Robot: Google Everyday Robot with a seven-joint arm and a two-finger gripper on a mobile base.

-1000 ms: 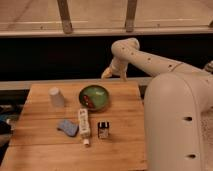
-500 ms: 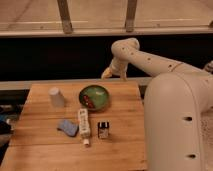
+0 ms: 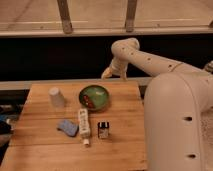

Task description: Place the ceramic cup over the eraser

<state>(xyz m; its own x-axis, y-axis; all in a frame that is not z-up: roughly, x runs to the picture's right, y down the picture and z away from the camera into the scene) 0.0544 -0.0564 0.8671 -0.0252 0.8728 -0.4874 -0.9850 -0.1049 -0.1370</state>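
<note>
The ceramic cup (image 3: 56,97) stands vertical on the desk (image 3: 40,150), narrow end up, well apart from the eraser (image 3: 103,129). The hand (image 3: 107,74) is beyond the far edge, and it is spread.

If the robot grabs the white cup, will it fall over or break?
The ceramic cup looks hard, so it is likely stiff and maybe breakable. It stands taller than wide, so a sideways push might tip it. The gripper hangs beyond the table, far from the cup.
</note>
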